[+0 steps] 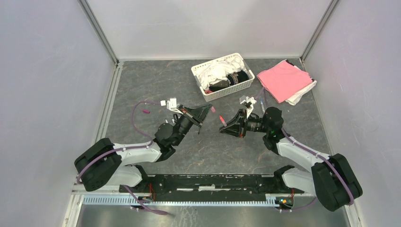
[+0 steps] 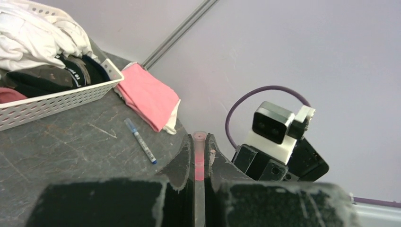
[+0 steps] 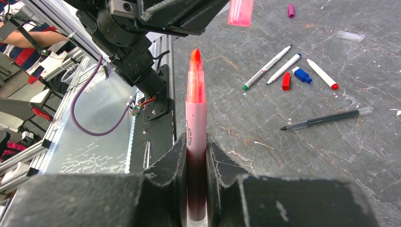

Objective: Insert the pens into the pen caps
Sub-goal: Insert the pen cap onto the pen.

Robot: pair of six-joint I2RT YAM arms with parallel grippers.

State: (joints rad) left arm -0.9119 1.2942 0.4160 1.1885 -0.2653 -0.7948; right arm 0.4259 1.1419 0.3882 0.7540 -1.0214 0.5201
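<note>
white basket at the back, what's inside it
The white basket holds crumpled white cloth and black clothing. A dark red piece shows at one end. The basket floor and anything beneath the pile are covered.

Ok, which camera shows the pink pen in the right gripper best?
The right wrist view: the pink pen fills the frame, upright between the right gripper's fingers, orange tip bare. The top view shows only a red speck at that gripper. The left wrist view does not show it.
</note>
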